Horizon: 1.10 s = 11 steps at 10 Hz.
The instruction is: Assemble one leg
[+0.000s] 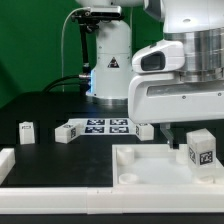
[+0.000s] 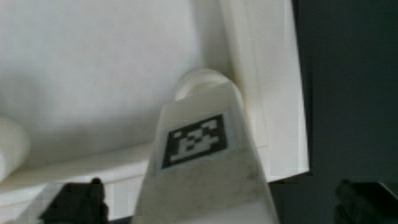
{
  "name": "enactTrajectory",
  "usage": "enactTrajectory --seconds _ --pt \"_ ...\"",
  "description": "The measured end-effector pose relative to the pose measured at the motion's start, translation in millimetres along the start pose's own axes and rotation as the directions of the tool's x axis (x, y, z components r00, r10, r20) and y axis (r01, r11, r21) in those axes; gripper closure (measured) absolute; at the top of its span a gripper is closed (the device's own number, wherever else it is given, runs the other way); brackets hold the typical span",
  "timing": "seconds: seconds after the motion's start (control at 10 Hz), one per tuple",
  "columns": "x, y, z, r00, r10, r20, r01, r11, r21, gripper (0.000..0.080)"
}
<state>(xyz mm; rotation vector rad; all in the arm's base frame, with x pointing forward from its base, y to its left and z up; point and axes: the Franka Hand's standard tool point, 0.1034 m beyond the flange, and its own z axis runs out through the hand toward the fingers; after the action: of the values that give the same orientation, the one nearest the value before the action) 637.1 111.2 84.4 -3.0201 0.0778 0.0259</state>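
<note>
End effector (image 2: 217, 204) hangs with fingers apart either side of the leg (image 1: 201, 151) at the white top (image 1: 140, 166), lower right; three spare legs (image 1: 26, 132) and the marker board (image 1: 105, 125) lie behind on the tabletop (image 1: 40, 105).

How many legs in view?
4 legs: one at the exterior view's far left, one at the marker board's left end, one at its right end, one under the pincer. Others may be hidden.

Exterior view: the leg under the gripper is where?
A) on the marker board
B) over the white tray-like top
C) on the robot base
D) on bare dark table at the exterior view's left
B: the leg under the gripper stands inside the outline of the white top, well to the exterior view's right of the marker board.
</note>
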Motion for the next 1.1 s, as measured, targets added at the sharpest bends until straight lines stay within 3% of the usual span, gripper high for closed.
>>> enactTrajectory --seconds 0.2,0.3,0.5,0.6,0.7,1.0,1.1 --pt "0.9 0.8 0.2 0.978 -0.208 -0.007 0.208 0.978 -0.011 0.0150" --pt "0.9 1.0 0.2 0.977 -0.213 -0.007 0.213 0.977 -0.011 0.0150" --pt "0.9 1.0 0.2 0.977 -0.212 -0.007 0.212 0.977 -0.011 0.0422" --pt "0.9 1.0 0.2 0.977 -0.212 -0.007 0.212 0.977 -0.011 0.0422" --pt "0.9 1.0 0.3 0.977 -0.212 -0.006 0.212 0.977 -0.011 0.0508" --pt "0.8 1.0 0.4 0.986 -0.166 -0.007 0.166 0.986 -0.010 0.0508" --pt "0.9 -1.5 1.0 0.998 -0.047 -0.040 0.046 0.999 -0.010 0.0508"
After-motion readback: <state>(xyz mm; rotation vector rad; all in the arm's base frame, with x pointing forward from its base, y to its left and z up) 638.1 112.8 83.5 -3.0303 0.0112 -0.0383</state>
